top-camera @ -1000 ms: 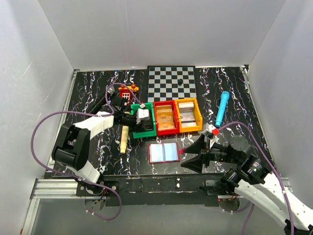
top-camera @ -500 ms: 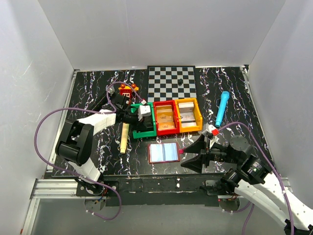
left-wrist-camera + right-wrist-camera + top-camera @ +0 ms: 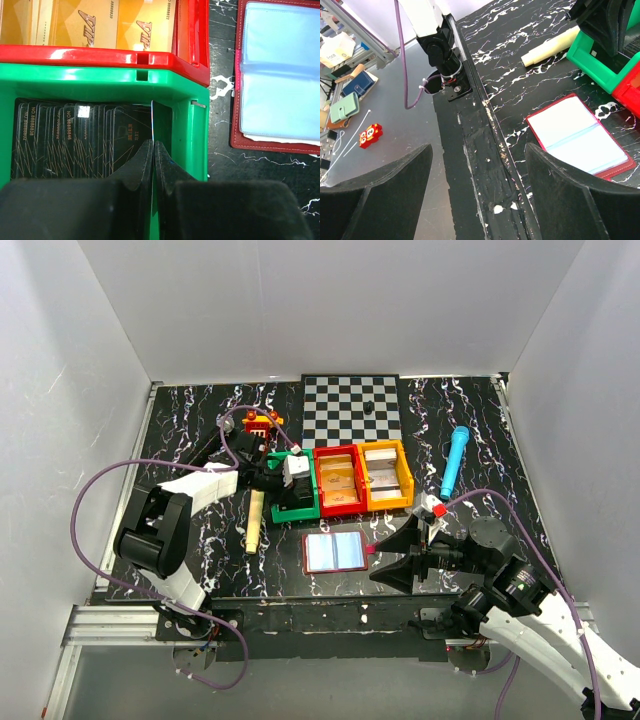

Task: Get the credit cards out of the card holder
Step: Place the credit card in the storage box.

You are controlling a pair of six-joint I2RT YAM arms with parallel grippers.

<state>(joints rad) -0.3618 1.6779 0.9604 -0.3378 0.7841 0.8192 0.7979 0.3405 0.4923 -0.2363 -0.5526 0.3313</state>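
Note:
The dark-red card holder [image 3: 335, 552] lies open on the table near the front edge, its pale bluish sleeves [image 3: 280, 75] facing up; the right wrist view also shows the holder [image 3: 580, 137]. My left gripper [image 3: 283, 488] hangs over the green bin [image 3: 100, 85], shut on a thin credit card [image 3: 152, 117] held on edge between its fingers [image 3: 153, 145]. Dark credit cards [image 3: 65, 140] lie in the green bin, and tan-orange ones [image 3: 100, 25] lie in the red bin [image 3: 100, 52]. My right gripper [image 3: 395, 560] stands open and holds nothing, just right of the holder over the table's front edge [image 3: 477, 150].
A yellow bin [image 3: 405, 480] with pale cards stands right of the red one. A chessboard [image 3: 352, 410] lies at the back, a blue marker [image 3: 454, 460] to the right, a wooden cylinder [image 3: 255, 522] left of the green bin, and a small red toy [image 3: 260, 422] behind it.
My left gripper has shifted a little to the right over the green bin. The right arm and the card holder have not moved.

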